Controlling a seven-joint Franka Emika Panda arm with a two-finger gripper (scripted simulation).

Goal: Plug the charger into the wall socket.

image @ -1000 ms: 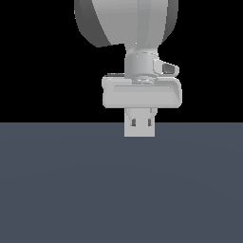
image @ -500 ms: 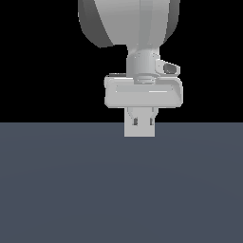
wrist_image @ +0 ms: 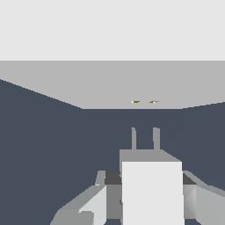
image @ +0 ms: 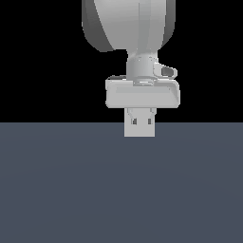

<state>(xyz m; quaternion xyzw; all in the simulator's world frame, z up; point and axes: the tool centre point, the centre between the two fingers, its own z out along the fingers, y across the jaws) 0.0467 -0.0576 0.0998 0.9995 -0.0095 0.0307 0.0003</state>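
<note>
The gripper (image: 140,124) hangs below the arm's wrist with its fingers (wrist_image: 90,208) closed on either side of the charger (wrist_image: 152,193), a plain white block held between them. Two thin grey prongs (wrist_image: 145,138) stick out of the charger's front face, pointing away from the gripper. Ahead of the prongs, apart from them across a stretch of dark blue-grey floor (image: 121,190), stands the wall socket (wrist_image: 110,83), a light-grey plate with two tiny orange-brown holes (wrist_image: 144,102). The holes lie nearly in line with the prongs. In the exterior view the wall socket shows only as a pale block (image: 140,130) under the gripper body.
</note>
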